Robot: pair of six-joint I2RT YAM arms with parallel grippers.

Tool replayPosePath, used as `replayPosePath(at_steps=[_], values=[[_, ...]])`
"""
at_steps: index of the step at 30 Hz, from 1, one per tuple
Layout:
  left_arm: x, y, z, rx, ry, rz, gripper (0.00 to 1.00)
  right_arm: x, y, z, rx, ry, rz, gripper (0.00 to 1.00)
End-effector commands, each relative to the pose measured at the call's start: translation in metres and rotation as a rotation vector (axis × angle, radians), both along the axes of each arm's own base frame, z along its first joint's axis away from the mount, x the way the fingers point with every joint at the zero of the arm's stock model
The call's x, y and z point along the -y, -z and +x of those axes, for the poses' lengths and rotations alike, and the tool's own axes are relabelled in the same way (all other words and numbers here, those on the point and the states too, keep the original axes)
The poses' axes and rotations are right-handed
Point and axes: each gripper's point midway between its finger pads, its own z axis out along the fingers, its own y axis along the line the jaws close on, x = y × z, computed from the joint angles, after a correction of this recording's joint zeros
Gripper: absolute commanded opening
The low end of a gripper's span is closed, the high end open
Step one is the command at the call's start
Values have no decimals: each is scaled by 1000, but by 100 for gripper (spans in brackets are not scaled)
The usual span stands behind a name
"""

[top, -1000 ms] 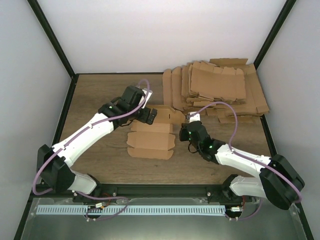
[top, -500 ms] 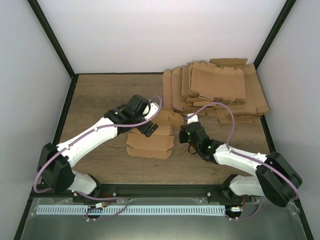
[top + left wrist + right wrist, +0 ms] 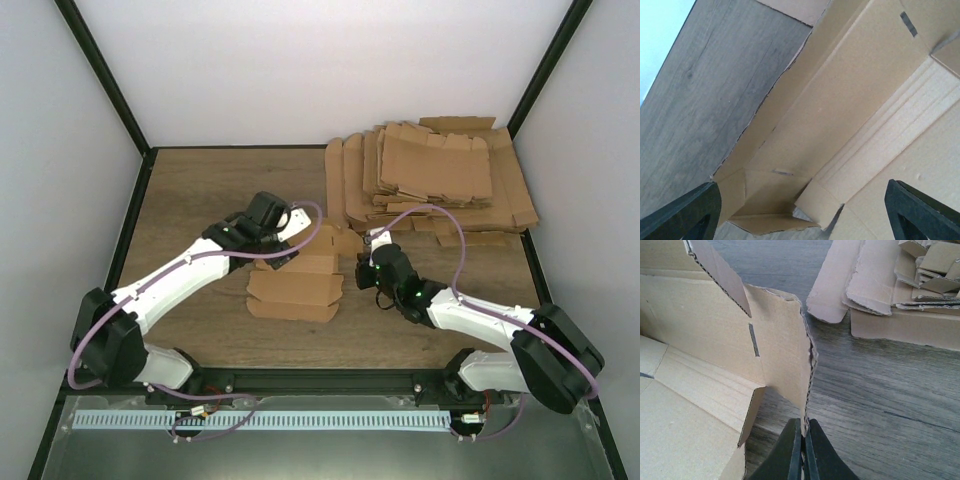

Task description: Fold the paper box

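Brown wood-grain bench (image 3: 190,200) fills the middle of the top view, with black frame rails around it and white walls behind.

Pile of flat brown cardboard blanks (image 3: 440,175) sits in the upper right of the frame, loosely fanned. Its lower left edges lie near the task's piece but not on it.

Paper box (image 3: 295,290): a single brown creased cardboard sheet, partly folded, at centre frame just left of middle, between the two arm ends. The near panel lies flat on the bench. The far side and one right-hand flap stand up.

White left arm (image 3: 180,275) with a purple cable reaches in from the lower left, its end over the box's far left part. White right arm (image 3: 480,320) reaches in from the lower right to the box's right edge.

Left fingers (image 3: 695,210): spread wide, hovering above the cardboard, nothing between them.

Right fingers (image 3: 802,440): pressed together, pinching the lower edge of the upright flap, seen at bottom centre of the right wrist view.
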Motion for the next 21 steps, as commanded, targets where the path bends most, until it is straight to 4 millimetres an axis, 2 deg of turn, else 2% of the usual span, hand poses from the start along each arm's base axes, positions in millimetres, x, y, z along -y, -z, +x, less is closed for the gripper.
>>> replayPosePath(at_steps=[1, 3, 5, 11, 14, 17, 18, 21], values=[[9, -20, 6, 70, 165, -22, 89, -11, -20, 4, 48, -34, 42, 1], [7, -17, 15, 48, 171, -32, 81, -13, -21, 4, 48, -44, 50, 1], [6, -5, 24, 22, 181, -14, 75, -16, -22, 3, 48, -57, 57, 1], [13, 20, 35, -51, 220, 53, 54, -15, -21, 2, 48, -60, 54, 1], [16, 24, 38, -76, 230, 68, 35, -16, -22, 2, 51, -65, 55, 1], [21, 22, 34, -109, 252, 63, 8, -16, -22, 2, 51, -66, 52, 1], [22, 21, 31, -117, 261, 62, 4, -16, -22, 3, 51, -63, 50, 1], [25, 17, 19, -94, 266, 92, 4, -18, -24, 5, 50, -67, 45, 1]])
